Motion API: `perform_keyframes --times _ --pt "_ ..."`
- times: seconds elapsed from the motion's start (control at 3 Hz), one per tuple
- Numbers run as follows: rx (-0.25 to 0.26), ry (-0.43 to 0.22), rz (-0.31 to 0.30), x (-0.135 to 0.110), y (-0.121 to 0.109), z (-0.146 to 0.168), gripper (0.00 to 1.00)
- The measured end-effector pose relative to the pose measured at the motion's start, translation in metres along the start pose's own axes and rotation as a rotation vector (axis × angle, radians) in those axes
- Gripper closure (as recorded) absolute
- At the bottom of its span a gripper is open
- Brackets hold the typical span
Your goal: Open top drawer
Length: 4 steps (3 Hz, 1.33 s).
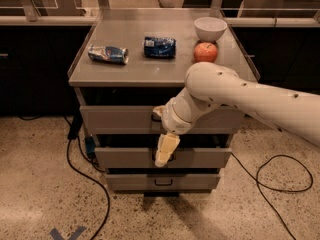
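Note:
The top drawer (115,120) is the widest grey drawer, just under the cabinet top, with a dark gap above its front. Its small dark handle (156,116) shows partly at the centre, beside my wrist. My white arm comes in from the right and crosses the drawer front. My gripper (165,153) hangs pointing down below the top drawer, in front of the middle drawer (125,157). It holds nothing that I can see.
The bottom drawer (135,182) is the narrowest. On the cabinet top lie a crushed can (107,53), a blue bag (160,47), an apple (206,52) and a white bowl (210,28). Cables run on the floor at left (85,169) and right (282,174).

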<state>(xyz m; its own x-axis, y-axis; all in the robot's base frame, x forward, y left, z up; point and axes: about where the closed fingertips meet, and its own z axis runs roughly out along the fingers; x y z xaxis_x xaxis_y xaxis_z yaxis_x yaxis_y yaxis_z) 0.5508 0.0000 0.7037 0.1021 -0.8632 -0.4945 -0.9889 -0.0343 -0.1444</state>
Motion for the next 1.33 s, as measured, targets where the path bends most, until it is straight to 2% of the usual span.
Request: perform_keyframes --times 0.33,0.67,1.0,1.33 --pt "-0.055 0.004 -0.05 -0.005 -0.013 0.036 0.0" --pt "-0.109 0.017 -0.056 0.002 -0.015 0.057 0.0" --pt "-0.109 0.017 -0.056 0.002 -0.015 0.057 0.0" --pt "-0.107 0.044 -0.057 0.008 -0.016 0.055 0.0"
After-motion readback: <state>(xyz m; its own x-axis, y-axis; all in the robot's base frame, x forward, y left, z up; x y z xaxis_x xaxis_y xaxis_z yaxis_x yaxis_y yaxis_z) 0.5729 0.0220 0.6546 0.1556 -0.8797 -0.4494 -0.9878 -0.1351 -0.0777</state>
